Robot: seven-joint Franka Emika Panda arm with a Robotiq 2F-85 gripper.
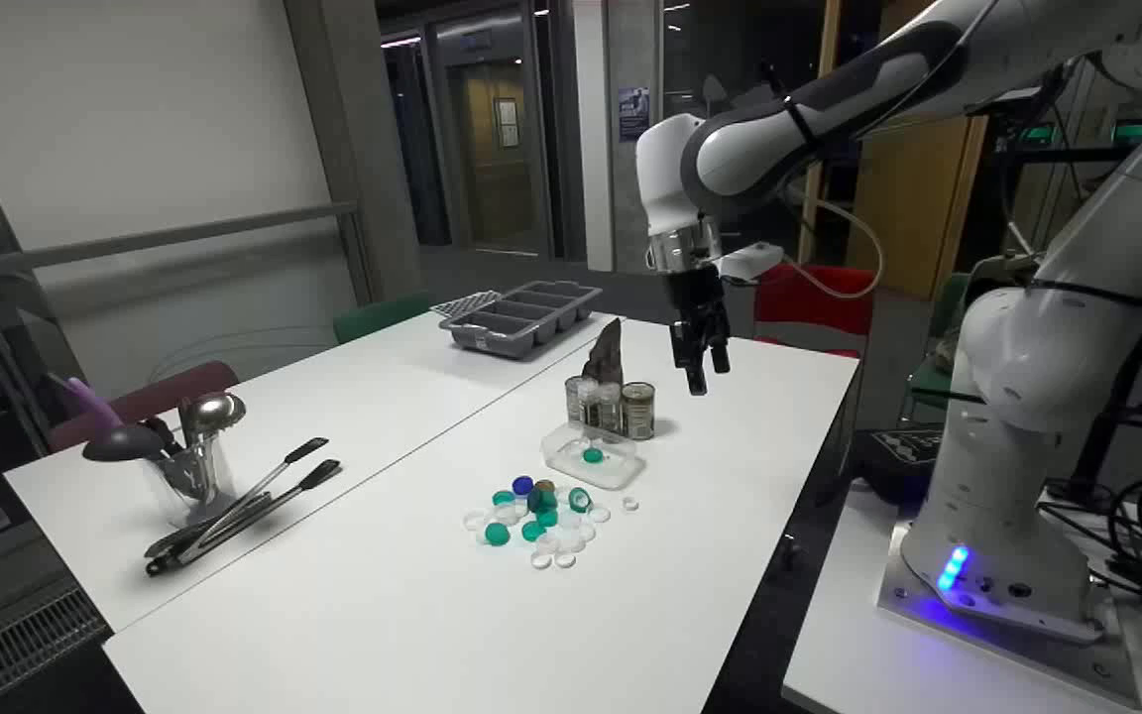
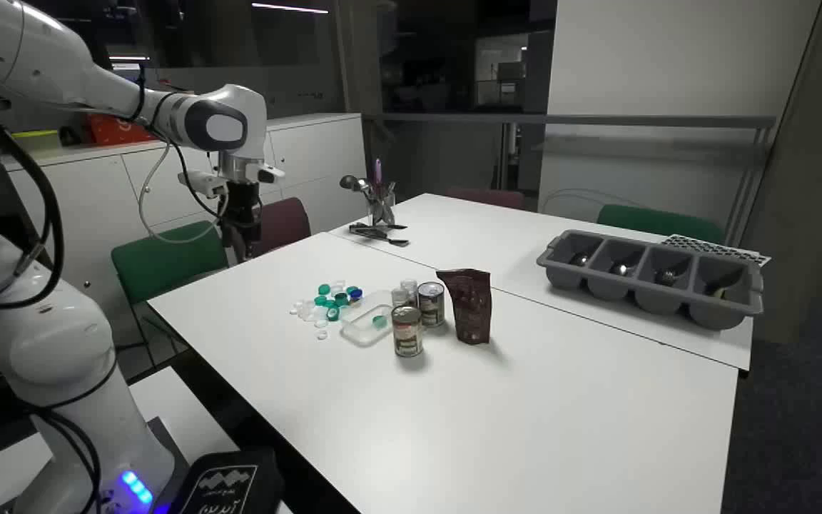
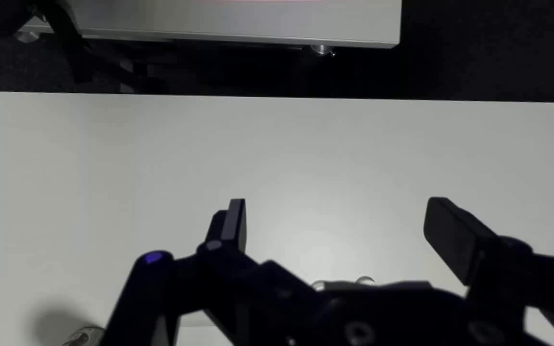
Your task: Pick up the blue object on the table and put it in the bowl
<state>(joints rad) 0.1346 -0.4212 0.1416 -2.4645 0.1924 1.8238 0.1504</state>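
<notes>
Round blue plastic cap [image 1: 522, 486] near shallow translucent bowl [image 1: 617, 468] (blocky black jaws spread apart)

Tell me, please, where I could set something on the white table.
Bare: between the metal tongs and the green and clear plastic caps, and from the brown pouch to the robot-side edge of the table. Crowded: around the blue plastic cap among other caps, and around the shallow translucent bowl, between caps and metal cans.
</notes>
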